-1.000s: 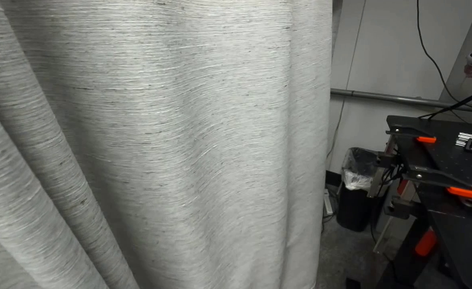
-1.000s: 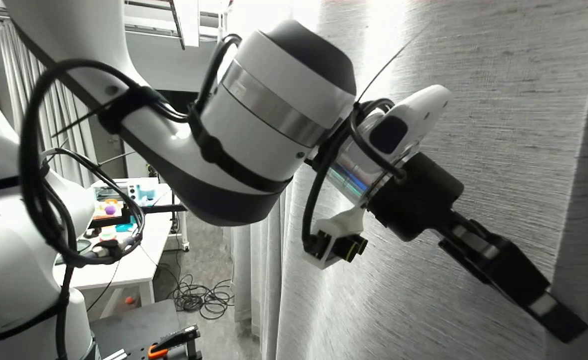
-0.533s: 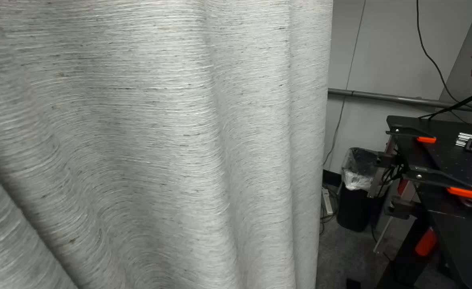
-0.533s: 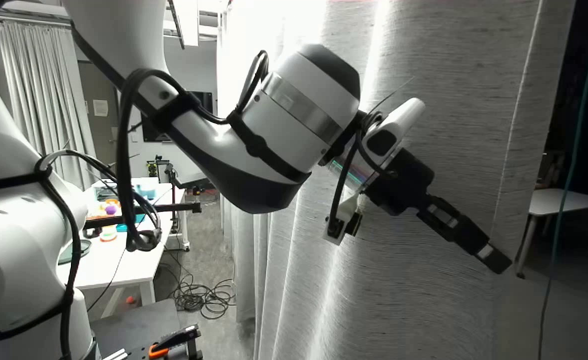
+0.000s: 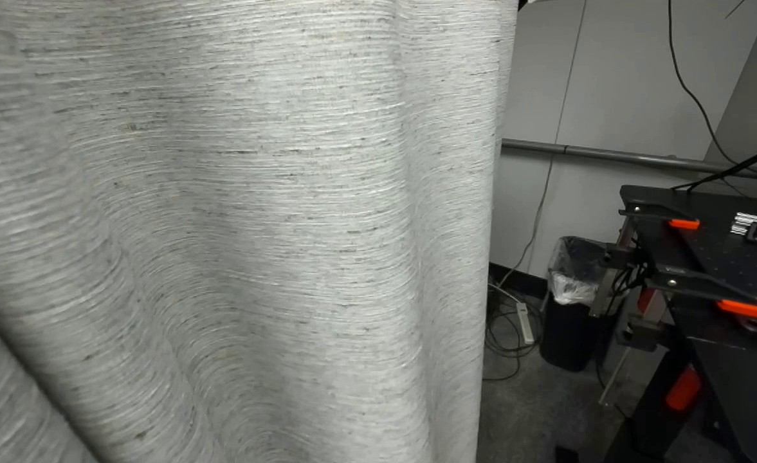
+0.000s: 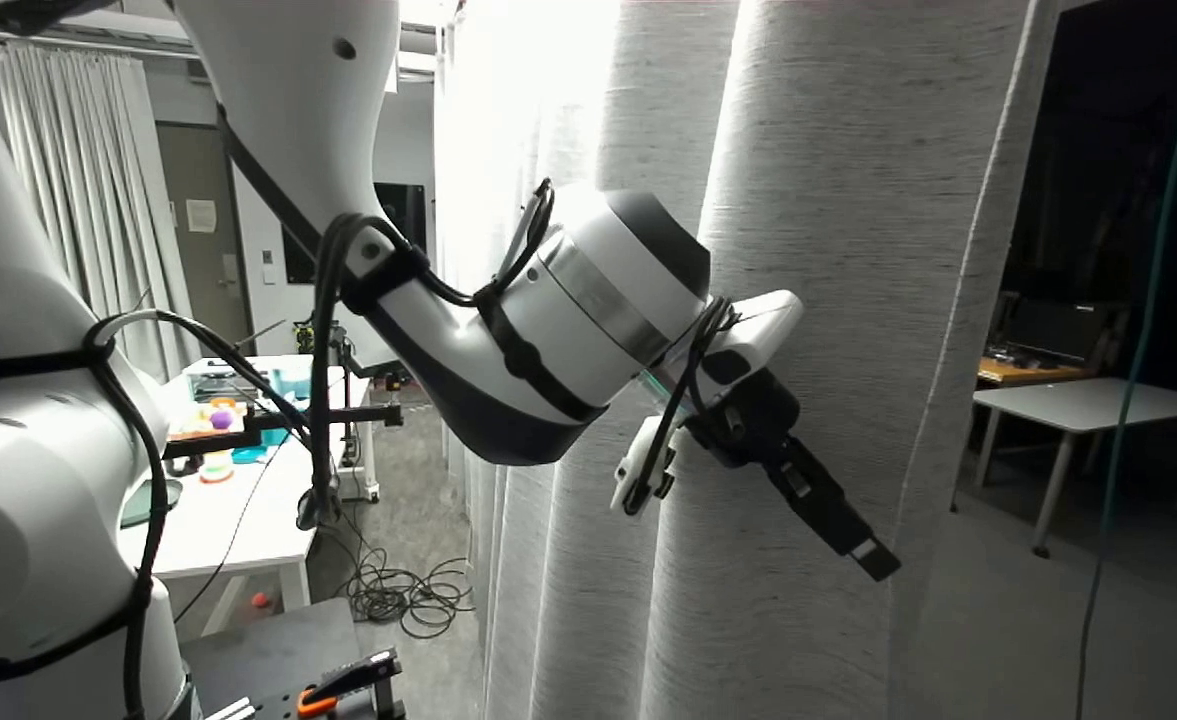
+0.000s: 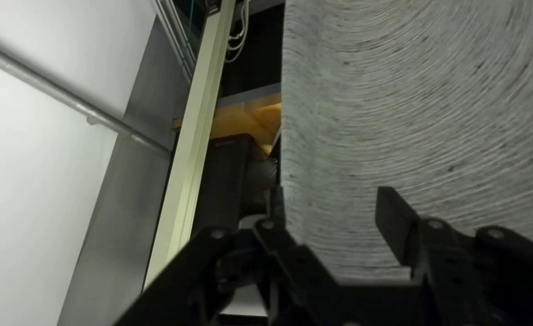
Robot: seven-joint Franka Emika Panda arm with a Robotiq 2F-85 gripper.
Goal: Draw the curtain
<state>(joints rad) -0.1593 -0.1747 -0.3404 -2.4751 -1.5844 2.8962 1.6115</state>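
Observation:
The curtain (image 5: 256, 206), light grey with deep vertical folds, fills most of an exterior view. Behind the arm the same curtain (image 6: 848, 200) hangs full height, and its free edge lies a little right of my gripper (image 6: 878, 560), which points down and right in front of the fabric. From the wrist, my gripper (image 7: 331, 192) stands open, its two fingers well apart. Streaked cloth of the curtain (image 7: 338, 149) shows in the gap, with its edge running alongside the left finger (image 7: 277, 203). Whether the fingers touch the cloth I cannot tell.
A black table (image 5: 725, 276) with orange-tipped clamps and a lined bin (image 5: 571, 321) are beyond the curtain's edge. A power strip (image 5: 525, 323) lies on the floor. Past the curtain are a white table (image 6: 1098, 402) and a hanging cord (image 6: 1138, 350). Cables (image 6: 408, 595) coil on the floor.
My gripper has moved left in the exterior view that shows the arm, and the curtain's free edge has shifted left in both. A hand with a white device has left view.

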